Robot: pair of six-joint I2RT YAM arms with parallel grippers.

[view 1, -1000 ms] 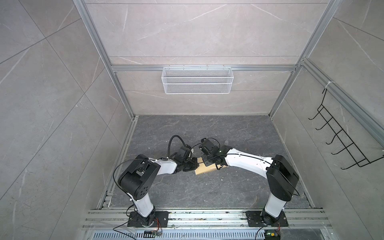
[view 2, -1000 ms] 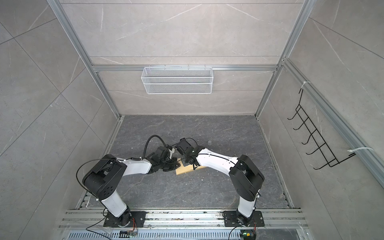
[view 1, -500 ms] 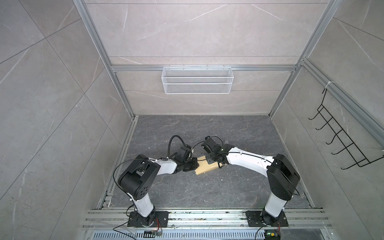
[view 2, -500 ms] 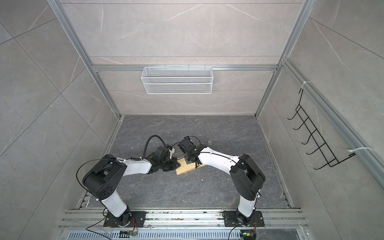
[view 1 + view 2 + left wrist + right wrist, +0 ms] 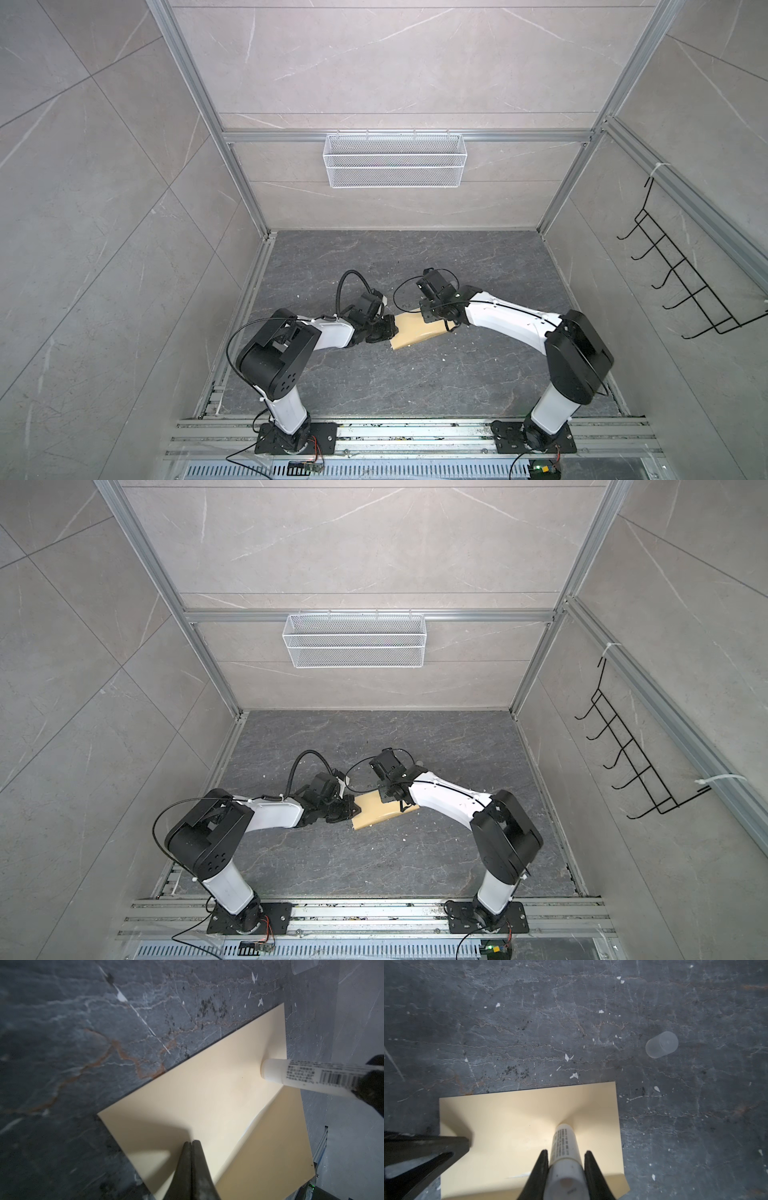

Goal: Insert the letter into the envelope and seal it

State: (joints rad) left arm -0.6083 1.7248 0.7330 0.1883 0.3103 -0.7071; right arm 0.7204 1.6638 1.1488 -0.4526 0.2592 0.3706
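The yellow-tan envelope lies on the dark floor between my two arms, its flap folded open. My left gripper is shut, and its tips rest on the flap's near end. My right gripper is shut on a white glue stick, whose tip touches the flap near its other end. A thin white edge of the letter shows at the envelope's mouth.
The glue stick's clear cap lies on its side on the floor beyond the envelope. A white wire basket hangs on the back wall and a black hook rack on the right wall. White flecks dot the floor.
My right gripper has slid the glue stick a little to the right along the flap. The left gripper has stayed where it was, shut.
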